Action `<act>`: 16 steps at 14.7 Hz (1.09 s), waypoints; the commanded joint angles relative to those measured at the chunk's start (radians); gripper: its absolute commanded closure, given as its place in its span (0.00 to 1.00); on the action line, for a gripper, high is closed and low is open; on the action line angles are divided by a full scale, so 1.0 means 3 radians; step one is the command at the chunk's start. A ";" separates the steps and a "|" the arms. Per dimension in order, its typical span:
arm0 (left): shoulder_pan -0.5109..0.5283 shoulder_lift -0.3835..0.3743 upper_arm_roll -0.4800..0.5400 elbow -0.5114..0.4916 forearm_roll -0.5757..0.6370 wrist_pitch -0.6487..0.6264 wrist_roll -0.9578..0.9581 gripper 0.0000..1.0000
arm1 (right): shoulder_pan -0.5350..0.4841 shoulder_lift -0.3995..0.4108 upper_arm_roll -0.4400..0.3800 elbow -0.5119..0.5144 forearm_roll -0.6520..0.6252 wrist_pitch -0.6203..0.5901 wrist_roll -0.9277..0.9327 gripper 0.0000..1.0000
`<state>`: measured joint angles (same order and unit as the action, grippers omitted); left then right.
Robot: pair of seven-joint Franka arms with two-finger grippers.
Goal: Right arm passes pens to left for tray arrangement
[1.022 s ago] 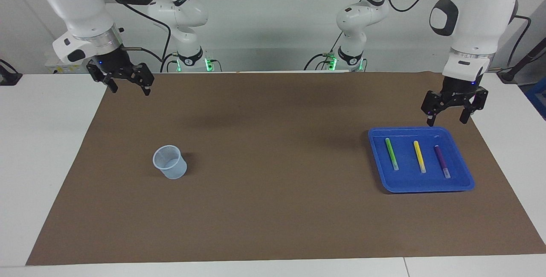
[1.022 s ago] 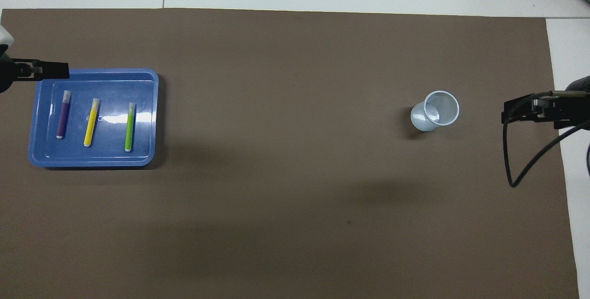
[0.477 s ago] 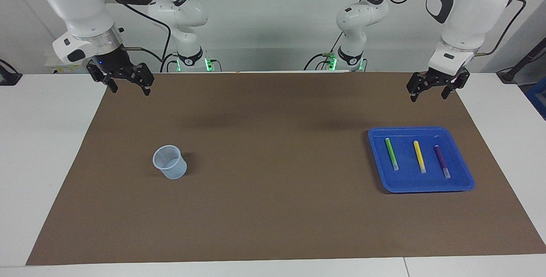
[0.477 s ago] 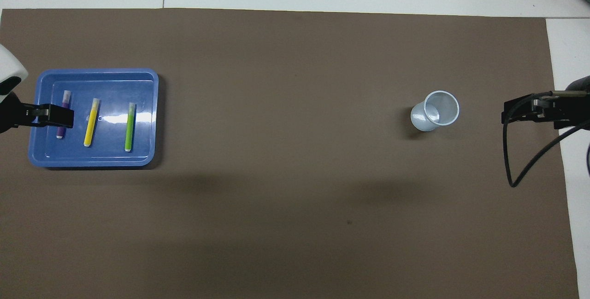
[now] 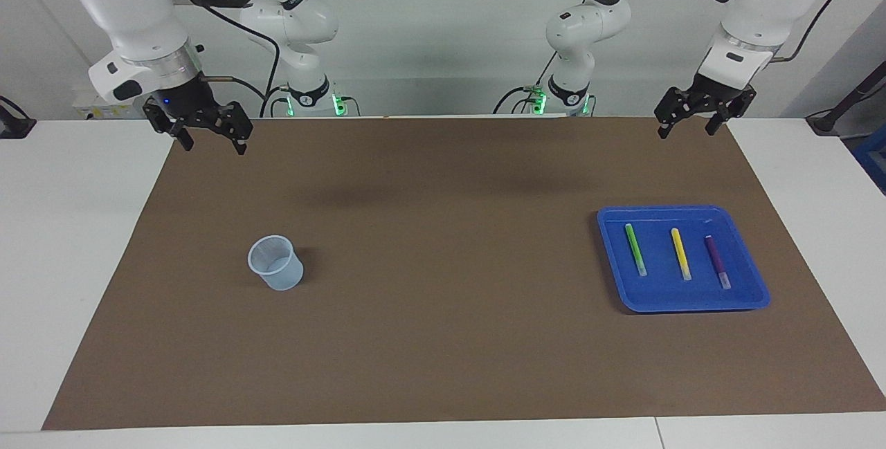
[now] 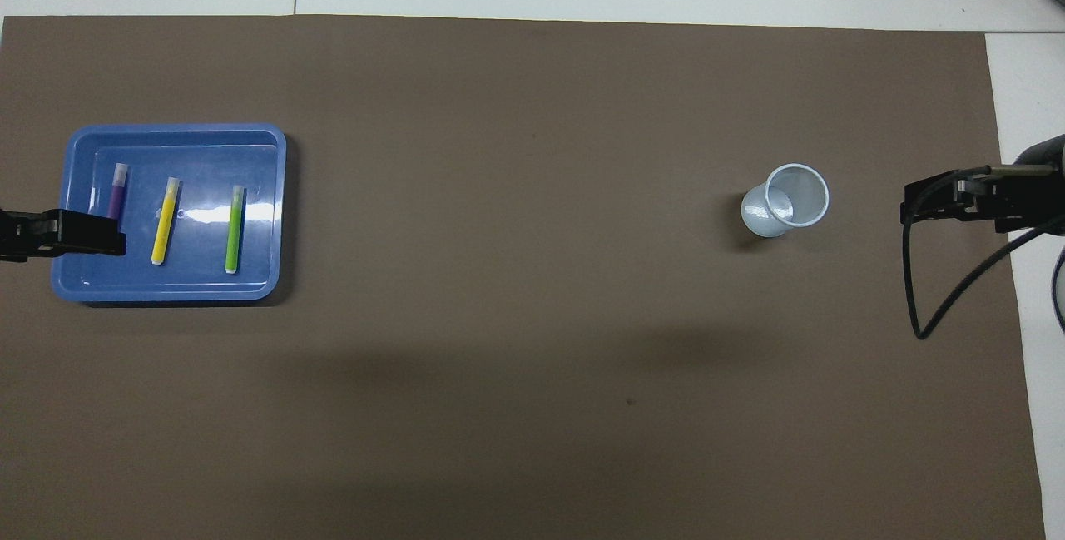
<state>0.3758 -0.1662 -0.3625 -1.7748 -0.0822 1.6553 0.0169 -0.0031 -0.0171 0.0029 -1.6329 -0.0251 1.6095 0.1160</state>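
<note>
Now green, yellow, purple pens (image 5: 680, 254) parallel in blue tray (image 5: 751, 297); both claws wide, empty.

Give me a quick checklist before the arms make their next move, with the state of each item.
1. All three pens in the tray: green pen, yellow pen, purple pen: ok.
2. Pens apart, side by side: ok.
3. Left tool open, empty, raised: ok.
4. Right tool open, empty, raised: ok.
5. Cup upright, no pen inside: ok.
</note>
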 commanded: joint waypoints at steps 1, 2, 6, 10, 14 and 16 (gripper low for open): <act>-0.0071 -0.0147 -0.0009 -0.0005 -0.0094 -0.0087 0.0005 0.00 | 0.0005 -0.0066 -0.0015 -0.0064 0.0037 0.0009 -0.0080 0.00; -0.0112 -0.0167 -0.0009 -0.0030 -0.0069 -0.0088 0.0015 0.00 | 0.0010 -0.0066 -0.0010 -0.0064 0.0037 0.0009 -0.0085 0.00; -0.0118 -0.0167 -0.0014 -0.0031 0.0085 -0.0006 0.0617 0.00 | 0.0010 -0.0066 -0.0010 -0.0064 0.0037 0.0009 -0.0085 0.00; -0.0118 -0.0198 -0.0004 -0.0092 0.0080 -0.0011 0.0670 0.00 | 0.0010 -0.0066 -0.0010 -0.0069 0.0037 0.0014 -0.0095 0.00; -0.0122 -0.0172 0.0017 -0.0092 0.0085 0.0345 0.0690 0.00 | 0.0010 -0.0066 -0.0010 -0.0079 0.0037 0.0014 -0.0090 0.00; -0.0113 -0.0147 -0.0003 -0.0097 0.0100 0.0449 0.0685 0.00 | 0.0010 -0.0066 -0.0010 -0.0079 0.0037 0.0014 -0.0090 0.00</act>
<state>0.3472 -0.2028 -0.3653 -1.7818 -0.0695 1.7439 0.2074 -0.0017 -0.0171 0.0034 -1.6341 -0.0250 1.6095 0.1151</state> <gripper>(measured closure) 0.000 0.000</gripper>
